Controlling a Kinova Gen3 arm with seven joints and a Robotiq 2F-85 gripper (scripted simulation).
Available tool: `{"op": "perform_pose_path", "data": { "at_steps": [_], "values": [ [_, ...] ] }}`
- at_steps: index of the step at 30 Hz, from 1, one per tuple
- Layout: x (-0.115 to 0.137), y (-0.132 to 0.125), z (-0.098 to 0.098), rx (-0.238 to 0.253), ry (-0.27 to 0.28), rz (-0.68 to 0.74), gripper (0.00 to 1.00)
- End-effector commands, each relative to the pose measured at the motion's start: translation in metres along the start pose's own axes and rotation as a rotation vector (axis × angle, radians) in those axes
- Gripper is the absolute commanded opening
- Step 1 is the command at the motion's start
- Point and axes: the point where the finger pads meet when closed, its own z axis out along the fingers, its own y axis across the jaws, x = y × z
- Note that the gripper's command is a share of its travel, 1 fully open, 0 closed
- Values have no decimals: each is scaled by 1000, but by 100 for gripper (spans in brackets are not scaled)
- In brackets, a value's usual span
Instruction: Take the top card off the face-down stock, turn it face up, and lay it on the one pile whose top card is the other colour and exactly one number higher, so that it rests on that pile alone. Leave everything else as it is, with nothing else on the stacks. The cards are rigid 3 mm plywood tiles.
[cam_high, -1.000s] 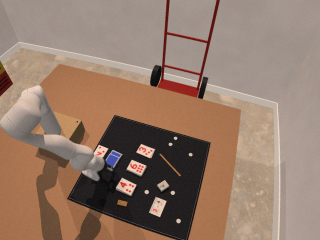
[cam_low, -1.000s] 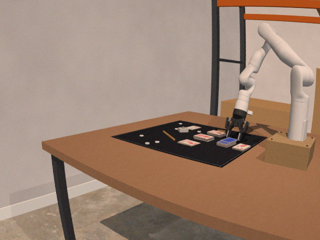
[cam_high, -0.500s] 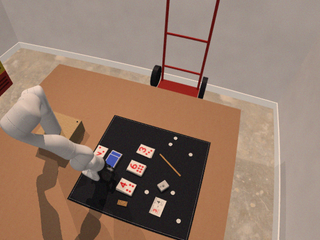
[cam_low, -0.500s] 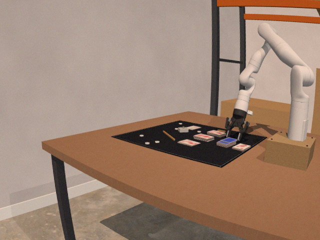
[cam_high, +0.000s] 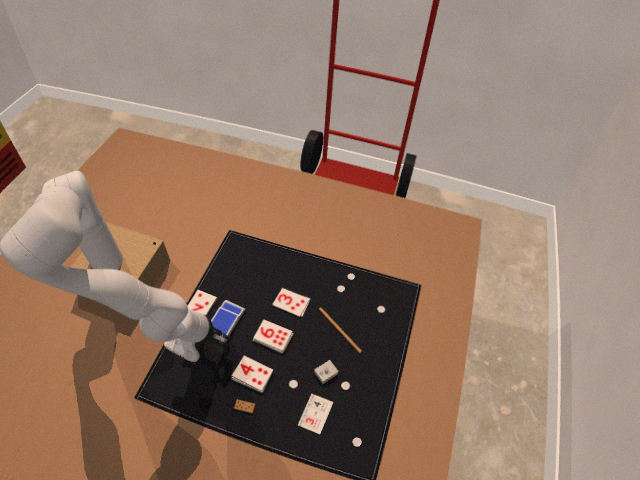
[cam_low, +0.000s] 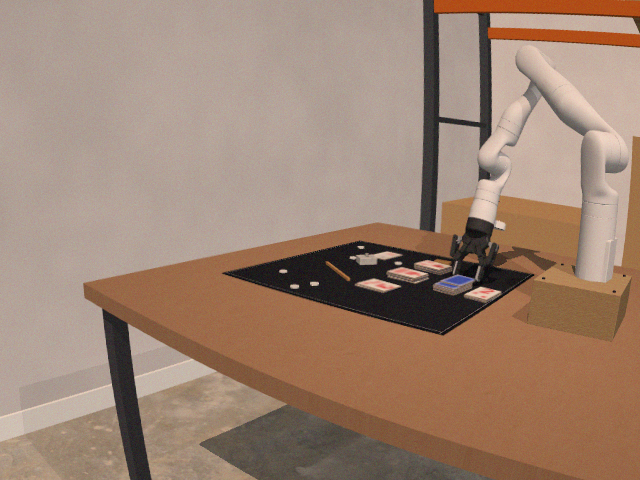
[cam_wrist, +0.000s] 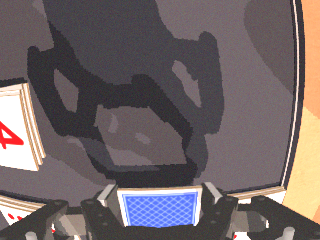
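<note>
The face-down stock (cam_high: 227, 316) (cam_low: 454, 282) has a blue patterned back and lies near the left edge of the black mat (cam_high: 310, 258) (cam_low: 413, 310). My gripper (cam_high: 219, 338) (cam_low: 466, 274) (cam_wrist: 159, 196) stands low at one end of the stock. Its fingers press against both side edges of the top blue card (cam_wrist: 160, 210), which still lies level on the stock. Three face-up piles show a red 3 (cam_high: 292, 301) (cam_low: 377, 284), a red 6 (cam_high: 273, 335) (cam_low: 407, 274) and a red 4 (cam_high: 252, 373) (cam_low: 433, 266) (cam_wrist: 12, 135). A single red card (cam_high: 202, 301) (cam_low: 482, 293) lies on the stock's other side, partly hidden by my arm.
A wooden stick (cam_high: 339, 329), a small grey block (cam_high: 326, 370), several white discs, a small brown tile (cam_high: 244, 406) and a printed reference card (cam_high: 315, 413) lie on the mat. The arm's wooden base block (cam_high: 139, 253) stands left of the mat. A red hand truck (cam_high: 367, 155) stands behind the table.
</note>
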Motion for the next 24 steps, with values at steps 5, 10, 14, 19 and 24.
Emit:
{"op": "perform_pose_path", "data": {
  "at_steps": [5, 10, 14, 19, 24],
  "values": [
    [-1, -1, -2, 1, 1, -1, 71],
    [-2, -1, -5, 1, 1, -1, 71],
    [-4, -1, -11, 1, 1, -1, 71],
    [-9, -1, -22, 1, 1, -1, 71],
    [-13, -1, -32, 1, 1, -1, 71]
  ]
}}
